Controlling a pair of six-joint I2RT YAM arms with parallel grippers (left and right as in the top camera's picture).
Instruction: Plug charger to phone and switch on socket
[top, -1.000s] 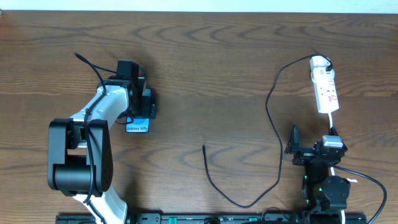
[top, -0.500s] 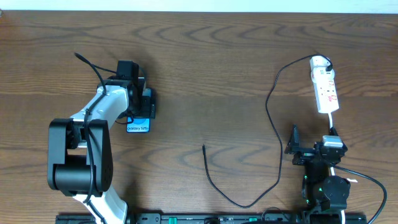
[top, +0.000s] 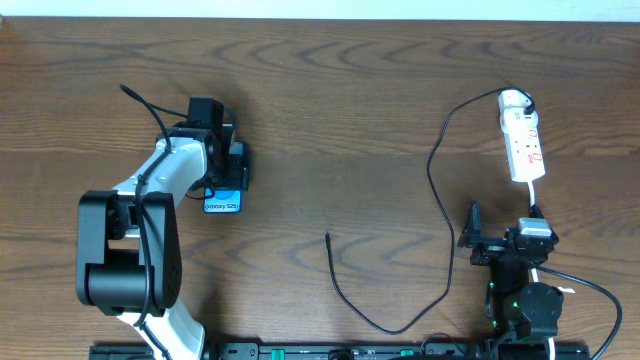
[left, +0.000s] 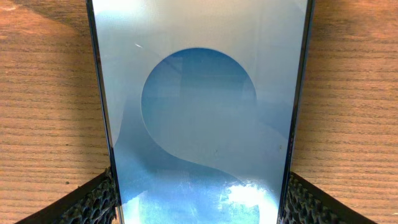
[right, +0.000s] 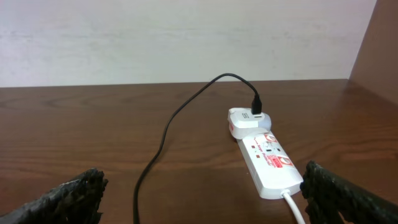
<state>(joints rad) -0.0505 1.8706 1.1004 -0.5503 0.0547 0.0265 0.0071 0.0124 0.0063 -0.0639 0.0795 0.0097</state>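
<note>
The phone lies flat on the table with its blue screen up and fills the left wrist view. My left gripper straddles its middle, both ridged pads pressed against its long edges. From overhead only the phone's lower end shows below the left gripper. The charger runs from the socket in a long loop to its loose plug tip at mid-table. My right gripper stands wide open just short of the socket, holding nothing.
The charger's black plug sits in a white adapter at the socket's far end. The strip's white cord runs back beneath my right wrist. A pale wall rises behind the table's far edge.
The left jaws have drawn in slightly against the phone's sides. The phone, the charger and the right arm have not moved.
</note>
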